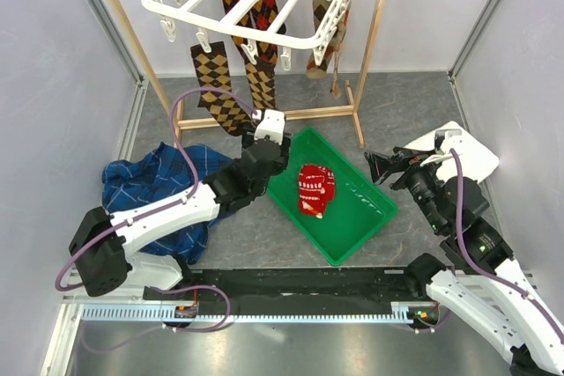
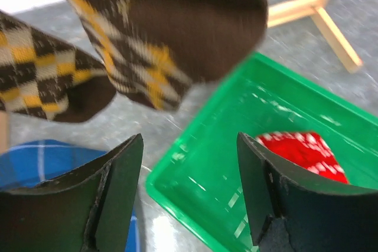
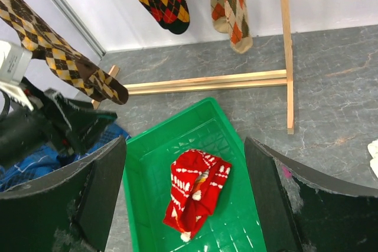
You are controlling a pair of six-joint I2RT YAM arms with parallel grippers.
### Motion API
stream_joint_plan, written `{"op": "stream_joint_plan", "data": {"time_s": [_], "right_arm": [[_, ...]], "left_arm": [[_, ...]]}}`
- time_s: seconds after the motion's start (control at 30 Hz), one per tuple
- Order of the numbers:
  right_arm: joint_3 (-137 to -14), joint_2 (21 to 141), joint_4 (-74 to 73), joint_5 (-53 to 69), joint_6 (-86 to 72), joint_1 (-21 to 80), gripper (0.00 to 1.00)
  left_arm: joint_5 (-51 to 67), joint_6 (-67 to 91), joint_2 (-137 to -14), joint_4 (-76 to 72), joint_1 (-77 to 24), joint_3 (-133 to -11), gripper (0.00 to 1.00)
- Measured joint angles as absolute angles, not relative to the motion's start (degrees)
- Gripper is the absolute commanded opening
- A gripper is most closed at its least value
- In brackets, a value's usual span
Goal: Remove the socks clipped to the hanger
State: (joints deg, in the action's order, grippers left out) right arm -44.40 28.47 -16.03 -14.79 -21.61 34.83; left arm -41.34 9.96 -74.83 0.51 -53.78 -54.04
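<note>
Grey, stone-patterned tabletop (image 1: 414, 112) walled by pale panels carries the whole scene. Above and behind the shallow green plastic tray (image 1: 366, 210) hangs the white plastic rectangular drying hanger (image 1: 291, 42), with long socks still clipped to it: two brown-and-tan argyle socks (image 1: 220, 85) at its near left side, a black-red-yellow argyle sock (image 1: 260, 11) under its middle, and a beige-and-orange argyle sock (image 1: 328, 37) at its right end. One red sock with a white pattern (image 1: 315, 189) lies crumpled inside the tray, free of any clip. The left gripper (image 2: 190, 146) sits at the tray's far left corner, its jaws spread wide and empty, just below the dark toe of the nearer brown-and-tan sock and not touching it. The right gripper (image 3: 184, 141) hovers to the right of the tray, aimed at it, jaws likewise wide apart with nothing between them. A light wooden rack (image 1: 291, 114) stands behind the tray, its foot rail running along the table. A crumpled blue plaid cloth (image 1: 150, 187) lies left of the tray, beneath the left arm.
</note>
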Motion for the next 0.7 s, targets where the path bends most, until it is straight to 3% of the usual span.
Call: {"op": "stream_joint_plan", "data": {"time_s": [0.23,0.27,0.3,0.4,0.47,0.7], "right_arm": [[-44.4,29.2,-16.0,-13.6,-21.6,34.8,0.89],[-44.3,29.3,-15.9,-13.3,-21.6,34.8,0.89],[-44.2,29.3,-15.9,-12.9,-21.6,34.8,0.89],[-43.8,29.6,-15.6,-11.9,-21.6,34.8,0.89],[-43.8,30.4,-15.3,-11.2,-21.7,34.8,0.88],[-43.9,33.5,-13.4,-7.4,-22.6,34.8,0.86]], "left_arm": [[-41.0,7.0,-75.5,-2.1,-48.4,-56.0,0.64],[-40.0,6.7,-75.6,-2.2,-47.5,-56.8,0.57],[-39.7,6.5,-75.8,-2.3,-46.3,-57.2,0.38],[-37.7,5.7,-76.4,-3.0,-44.0,-58.3,0.12],[-36.2,5.2,-76.4,-2.7,-43.5,-58.4,0.04],[-25.6,4.9,-75.2,-0.5,-43.5,-58.4,0.02]]}}
